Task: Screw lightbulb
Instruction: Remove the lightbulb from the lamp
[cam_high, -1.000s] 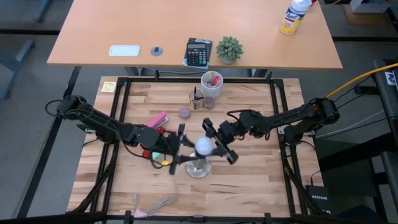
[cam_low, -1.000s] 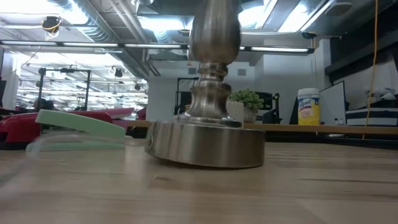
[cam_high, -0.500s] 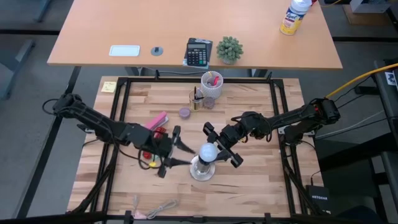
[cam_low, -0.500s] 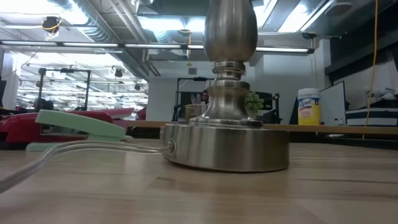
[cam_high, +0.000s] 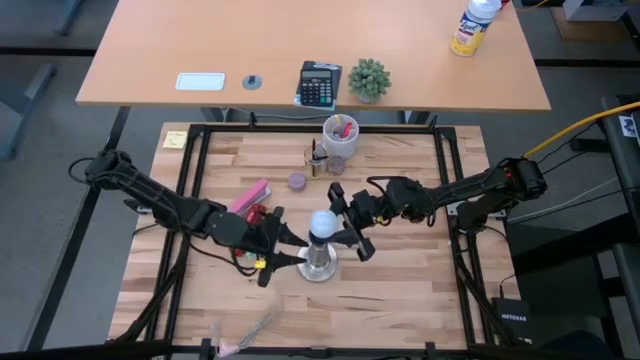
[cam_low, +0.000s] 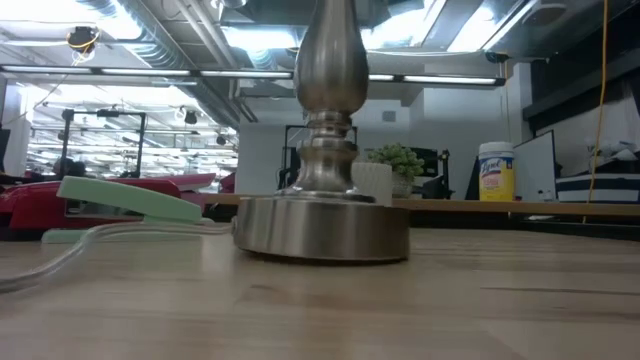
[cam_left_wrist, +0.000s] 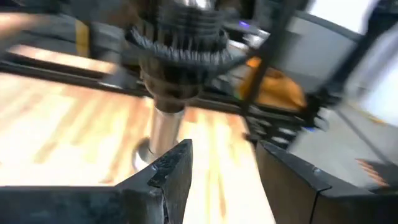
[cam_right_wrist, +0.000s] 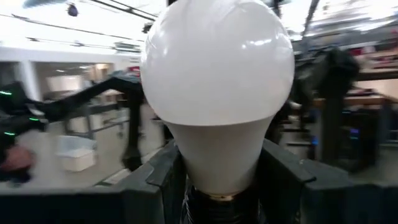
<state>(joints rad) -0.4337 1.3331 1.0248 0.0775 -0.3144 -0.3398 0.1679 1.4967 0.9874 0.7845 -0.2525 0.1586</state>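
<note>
The butcher-block table carries the silvery socket stand near its middle. My left gripper sits just beside the stand's stem, jaws parted with nothing between them. My right gripper has its jaws closed on the lightbulb at the narrow neck, holding it upright over the stand's socket.

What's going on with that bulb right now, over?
Right gripper clamped on the lightbulb, atop the metal socket stand. Left gripper open beside the stand's upper stem. Nothing in the way.
</note>
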